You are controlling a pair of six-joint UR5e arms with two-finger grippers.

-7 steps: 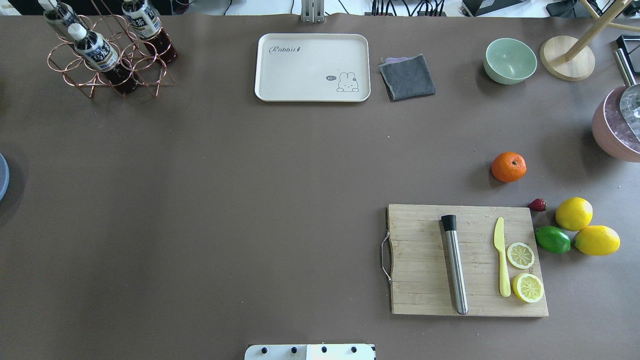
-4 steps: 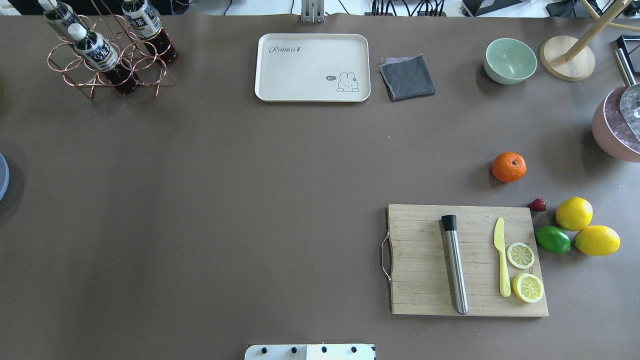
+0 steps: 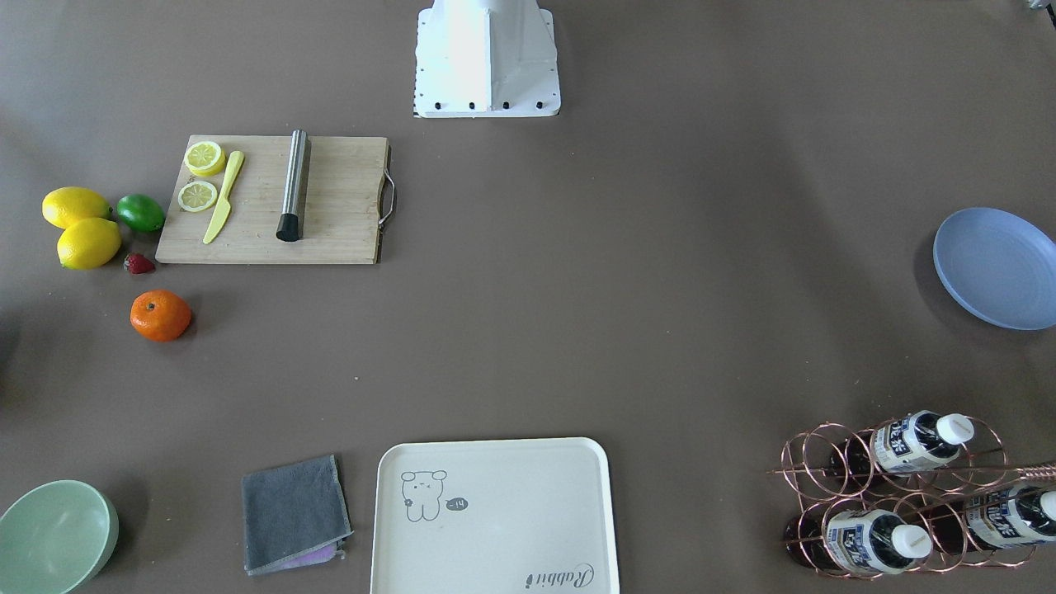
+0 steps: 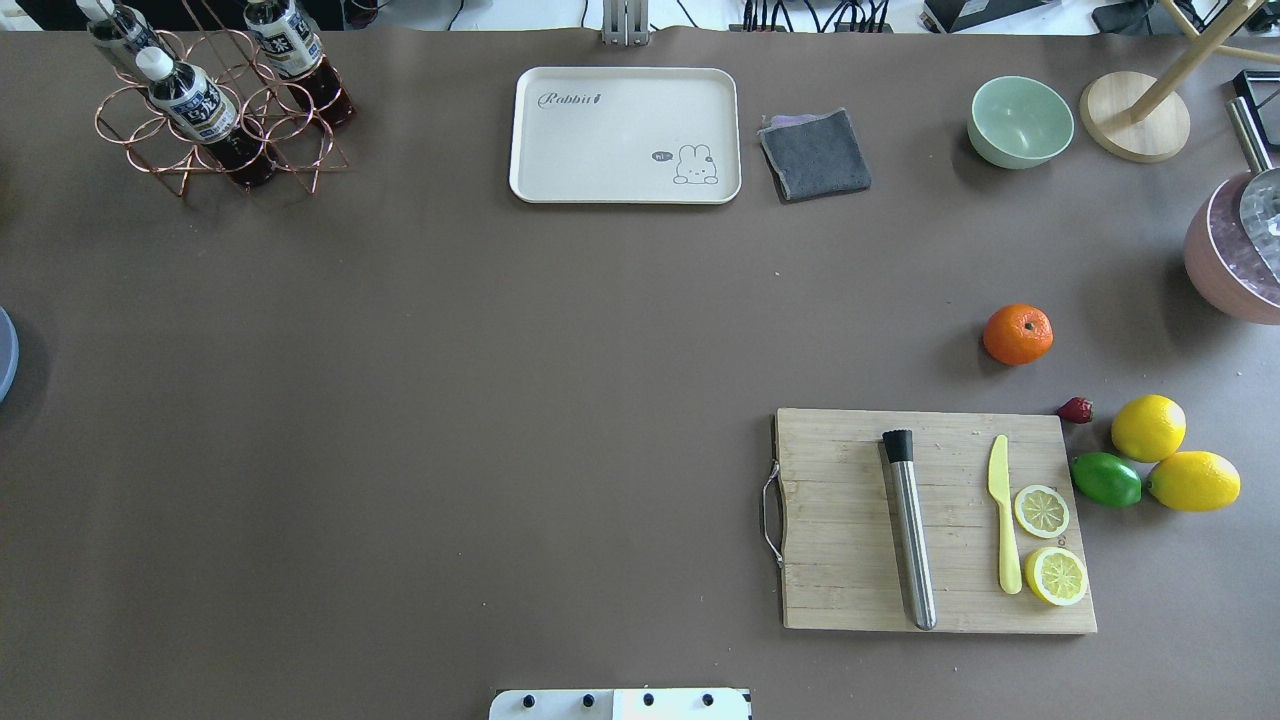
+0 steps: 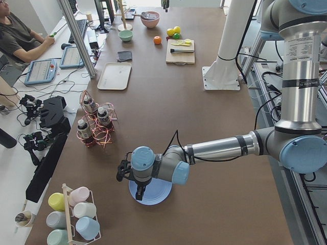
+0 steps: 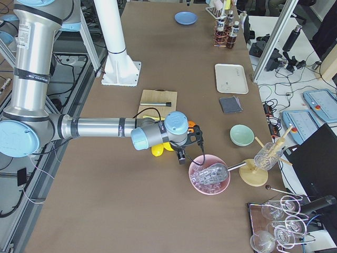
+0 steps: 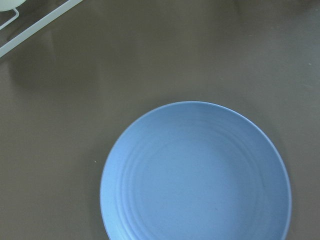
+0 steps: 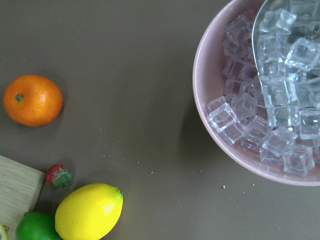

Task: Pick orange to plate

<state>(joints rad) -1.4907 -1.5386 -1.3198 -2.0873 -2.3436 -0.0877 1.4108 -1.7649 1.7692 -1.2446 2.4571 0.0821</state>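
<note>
1. The orange (image 4: pixel 1017 334) sits alone on bare table on the robot's right, stem dimple up and touching nothing. It looks free on every side, so a top-down pick seems easy.
2. Its nearest neighbour is a strawberry (image 4: pixel 1075 410) by the far corner of the board (image 4: pixel 850 520). Next come two lemons (image 4: pixel 1148 427) and a lime (image 4: pixel 1105 479), huddled beside the board. All are apart from the orange.
3. The plate (image 3: pixel 998 268) lies at the table's far left end with nothing on it, well apart from the orange.
4. The right gripper (image 6: pixel 196 141) hangs over the table between the orange and the ice bowl (image 8: pixel 200 90). Its wrist camera looks straight down, with the orange at the left of that view. It seems poised as the picking arm.
5. The left gripper (image 5: pixel 124 171) is above the plate, which fills its wrist view. That arm is coming down to grasp the plate.
6. No fingers show in either wrist view, and only the side cameras catch the grippers. I cannot tell whether either pair of jaws is parted or closed. The orange is on the table, so neither has it.
7. My call: the pick is not yet begun, and a long carry lies ahead.
</note>
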